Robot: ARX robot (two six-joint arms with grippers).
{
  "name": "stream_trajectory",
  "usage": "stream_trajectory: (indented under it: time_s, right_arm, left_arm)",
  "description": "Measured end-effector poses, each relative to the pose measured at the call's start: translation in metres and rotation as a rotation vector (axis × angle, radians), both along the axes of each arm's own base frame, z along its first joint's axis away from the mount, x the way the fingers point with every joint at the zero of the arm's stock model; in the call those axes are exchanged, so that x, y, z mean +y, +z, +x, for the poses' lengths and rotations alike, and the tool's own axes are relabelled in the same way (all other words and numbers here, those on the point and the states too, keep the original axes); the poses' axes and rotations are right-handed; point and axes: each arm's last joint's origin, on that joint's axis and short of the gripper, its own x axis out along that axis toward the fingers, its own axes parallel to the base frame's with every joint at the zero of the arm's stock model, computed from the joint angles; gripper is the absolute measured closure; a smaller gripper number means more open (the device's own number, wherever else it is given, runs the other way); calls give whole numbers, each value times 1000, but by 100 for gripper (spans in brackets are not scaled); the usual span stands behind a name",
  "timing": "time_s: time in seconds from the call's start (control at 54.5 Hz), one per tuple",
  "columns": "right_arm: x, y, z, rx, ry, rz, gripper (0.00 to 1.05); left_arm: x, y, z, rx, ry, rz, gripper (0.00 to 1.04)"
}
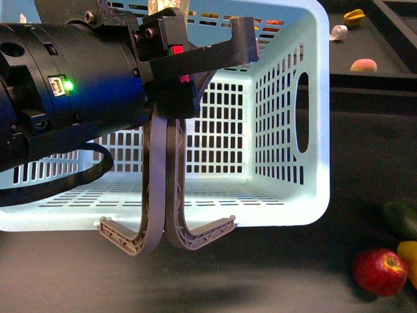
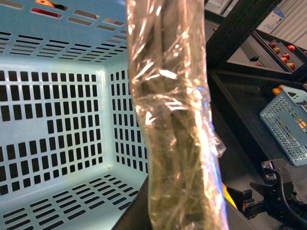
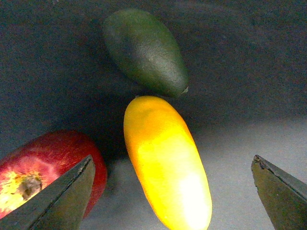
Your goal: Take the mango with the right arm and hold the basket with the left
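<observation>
The basket sits on the dark surface. Its two grey handles are swung up and meet over the basket's middle. They go straight up to the left claw, which hangs above the basket on a fat black arm with a little green light. That claw is clenched on the handles.

The mango lies on the surface, off to the right of the basket and nearer than its front corner (only a sliver shows at the edge of the front view). The apple lies between the basket and the mango, just beside the mango. The green fruit is also right of the basket, a bit farther back, with its tip right at the mango's end.

The right claw is outside the basket, over the mango. It is released and grasps nothing. Its fingers are spread wide, and the mango lies between them and touches neither.

In the left wrist view a long thing in shiny plastic wrap stands in front of the basket's slotted wall (what it is, I cannot tell).
</observation>
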Motion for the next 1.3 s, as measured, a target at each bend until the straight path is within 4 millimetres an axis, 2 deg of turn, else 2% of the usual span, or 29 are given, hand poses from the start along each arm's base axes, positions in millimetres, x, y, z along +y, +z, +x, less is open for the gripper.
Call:
stream_trajectory:
  time_s: [0.349, 0.734, 1.119, 1.303]
  right_arm:
    - [4, -26, 18, 58, 24, 10, 8]
    - [-2, -49, 19, 141, -18, 2, 8]
    - [-11, -61, 26, 141, -51, -8, 8]
    - [-10, -65, 25, 146, -51, -6, 31]
  left_arm:
    - [0, 0, 0, 0, -1, 0, 99]
    - [0, 0, 0, 0, 0, 0, 99]
    - [0, 0, 0, 0, 0, 0, 99]
    - [0, 0, 0, 0, 0, 0, 99]
